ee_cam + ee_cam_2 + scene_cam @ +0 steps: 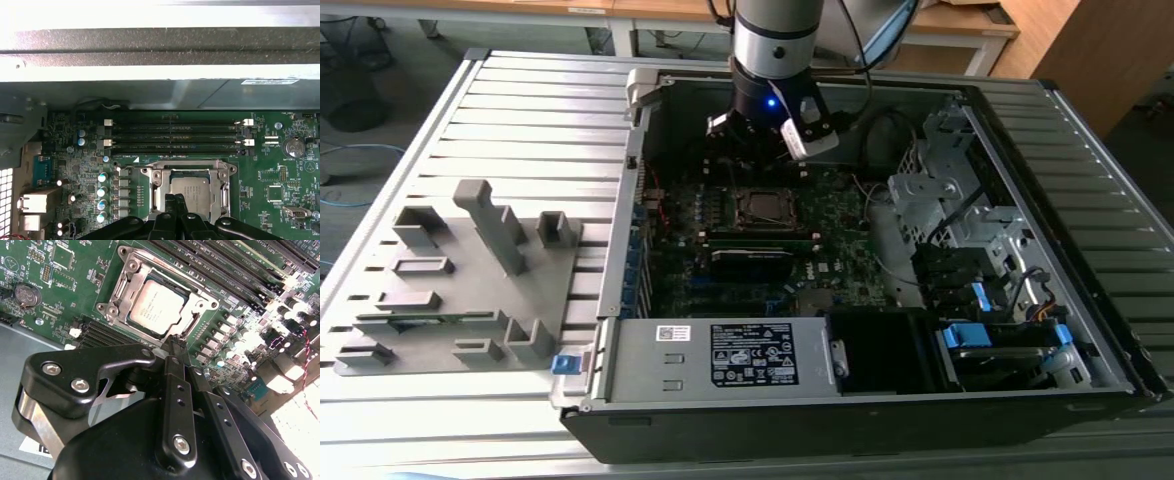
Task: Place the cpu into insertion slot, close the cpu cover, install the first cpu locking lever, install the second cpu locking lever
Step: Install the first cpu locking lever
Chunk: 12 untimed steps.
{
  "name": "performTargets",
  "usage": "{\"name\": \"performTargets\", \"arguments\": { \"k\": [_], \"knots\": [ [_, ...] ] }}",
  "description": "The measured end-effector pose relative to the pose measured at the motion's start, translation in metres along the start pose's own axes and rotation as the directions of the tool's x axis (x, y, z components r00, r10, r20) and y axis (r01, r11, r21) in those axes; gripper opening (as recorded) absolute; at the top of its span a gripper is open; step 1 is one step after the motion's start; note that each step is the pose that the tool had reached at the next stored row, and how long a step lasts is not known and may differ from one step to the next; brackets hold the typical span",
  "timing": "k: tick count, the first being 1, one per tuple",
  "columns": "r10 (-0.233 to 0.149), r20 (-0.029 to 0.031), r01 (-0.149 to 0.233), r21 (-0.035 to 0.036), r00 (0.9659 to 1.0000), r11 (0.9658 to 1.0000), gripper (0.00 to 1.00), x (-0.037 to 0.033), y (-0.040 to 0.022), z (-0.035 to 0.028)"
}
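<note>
The cpu, a small flat square chip with a silvery-grey metal face, lies seated in the insertion slot, just ahead of the fingertips.

The open grey metal computer case walls in the whole job. The gripper reaches down into it, so there is little room to swing. The dark green circuit board spreads out under and beyond the fingers. Long black memory slots run further ahead, past the socket, and a row of silver-capped capacitors stands off to one side of the fingers.

The black gripper has its fingers drawn together into one narrow tip, with no gap showing. Whether a thin wire is nipped between them I cannot tell. That tip sits at the near edge of the cpu cover, a thin silvery metal frame plate lying flat around the chip, which shows through its window.

With chip in and cover down, the work looks to be at the locking levers. To do it well, press with the closed tip on the lever wire alone. Press down first, then sideways under its hook, slowly and evenly. Keep the tip off the chip face and clear of the capacitors should it slip.
</note>
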State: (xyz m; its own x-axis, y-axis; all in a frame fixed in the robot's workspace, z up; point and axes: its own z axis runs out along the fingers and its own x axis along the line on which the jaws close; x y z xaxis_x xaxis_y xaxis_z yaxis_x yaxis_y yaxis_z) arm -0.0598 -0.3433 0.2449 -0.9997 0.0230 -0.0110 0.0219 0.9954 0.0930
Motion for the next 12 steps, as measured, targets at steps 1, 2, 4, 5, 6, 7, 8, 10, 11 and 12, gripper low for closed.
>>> {"name": "performTargets", "arguments": {
  "k": [1, 2, 4, 5, 6, 7, 8, 10, 11, 12],
  "knots": [
    [0.0, 0.0, 0.0, -0.0019, 1.0, 1.0, 0.11, 0.0, 0.0, 0.0],
    [0.0, 0.0, 0.0, -0.0047, 1.0, 1.0, 0.11, 0.0, 0.0, 0.0001],
    [0.0, -0.0002, 0.0, -0.015, 1.0, 0.9999, 0.11, 0.0, 0.0, 0.0],
    [0.0, -0.0004, 0.0, -0.021, 1.0, 0.9998, 0.11, 0.0, 0.0, 0.0],
    [0.0, -0.0005, 0.0, -0.0268, 1.0, 0.9996, 0.11, 0.0, 0.0, 0.0001],
    [0.0, -0.0006, 0.0, -0.0326, 1.0, 0.9995, 0.11, 0.0, 0.0, 0.0],
    [0.0, -0.0007, -0.001, -0.0385, 1.0, 0.9993, 0.11, 0.0, 0.0, 0.0],
    [0.001, -0.0008, -0.001, -0.0422, 1.0, 0.9991, 0.11, 0.0, 0.0, 0.0001],
    [0.001, -0.0008, -0.001, -0.0423, 1.0, 0.9991, 0.11, 0.0, 0.0001, 0.0001],
    [0.0, -0.0009, 0.0, -0.0423, 1.0, 0.9991, 0.11, 0.0001, -0.0001, 0.0002]
  ]
}}
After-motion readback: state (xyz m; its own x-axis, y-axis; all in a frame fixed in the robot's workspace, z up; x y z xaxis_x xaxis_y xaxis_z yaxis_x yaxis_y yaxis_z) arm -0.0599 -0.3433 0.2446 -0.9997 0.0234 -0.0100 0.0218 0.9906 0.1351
